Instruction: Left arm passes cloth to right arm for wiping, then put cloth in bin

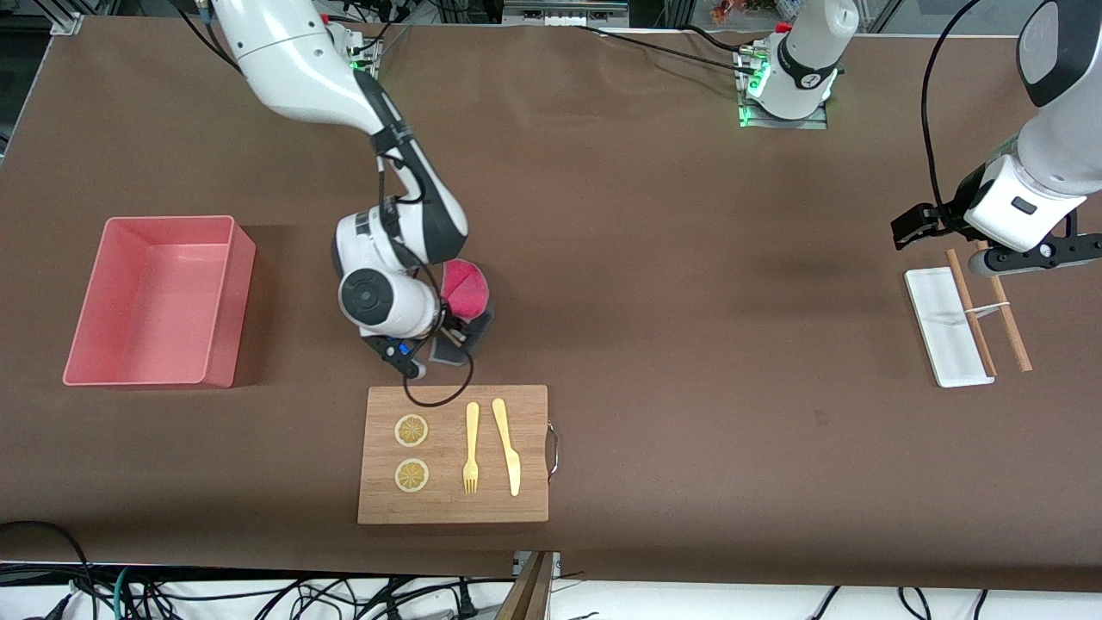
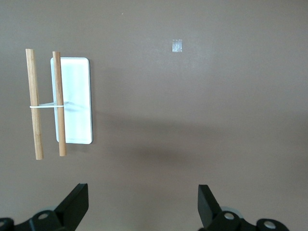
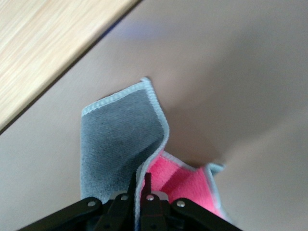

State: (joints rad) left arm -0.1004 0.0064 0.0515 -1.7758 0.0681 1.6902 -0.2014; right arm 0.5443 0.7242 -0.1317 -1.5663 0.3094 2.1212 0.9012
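A brown cloth covers the table (image 1: 654, 284) from edge to edge. Aluminium framing (image 1: 65, 21) runs along its robot side, and tangled black cables (image 1: 344, 598) lie on the pale floor below its camera-side edge.

Right claw (image 1: 449, 334), clamped on the cloth (image 1: 465, 293), sits low over the counter (image 1: 689, 258), with the board (image 1: 454, 454) just nearer the camera as the close obstacle. Bare counter lies between the cloth and the bin (image 1: 159, 301). Left claw (image 2: 143, 207), fingers apart, waits over bare counter beside the tray (image 1: 945, 327) and sticks (image 1: 990, 314); wide bare stretch between the arms.
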